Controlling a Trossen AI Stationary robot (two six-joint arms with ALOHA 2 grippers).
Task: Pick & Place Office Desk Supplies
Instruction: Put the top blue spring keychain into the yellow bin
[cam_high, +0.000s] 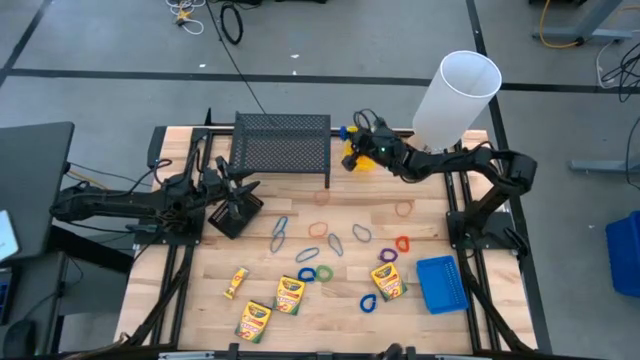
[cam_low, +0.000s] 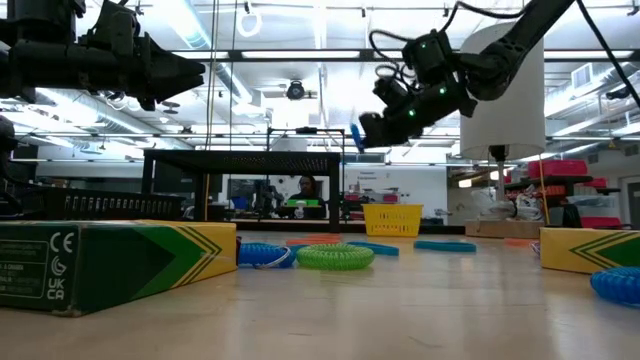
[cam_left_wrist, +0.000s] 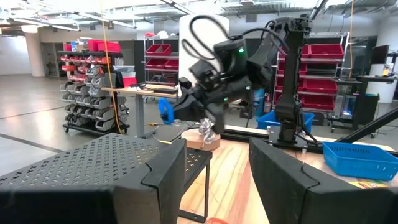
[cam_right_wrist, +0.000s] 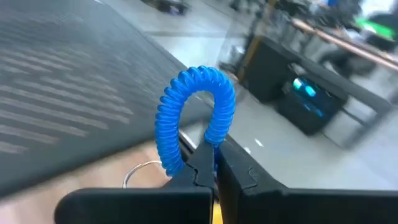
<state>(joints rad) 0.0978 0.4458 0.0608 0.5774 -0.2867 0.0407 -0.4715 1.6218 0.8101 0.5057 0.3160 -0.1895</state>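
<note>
So my right end effector (cam_high: 350, 138) is up over the yellow bin (cam_high: 361, 160) beside the mesh rack (cam_high: 281, 147), clamped tight on a blue loop (cam_right_wrist: 194, 115), raised so it'll drop straight in. Left end effector (cam_high: 243, 196) sits half-open, empty, waiting by the rack.

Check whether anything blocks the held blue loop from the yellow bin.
Nothing visible does. The right claw pinches the blue coiled plastic loop above the small yellow plastic bin, beside the black wire-mesh rack.
</note>
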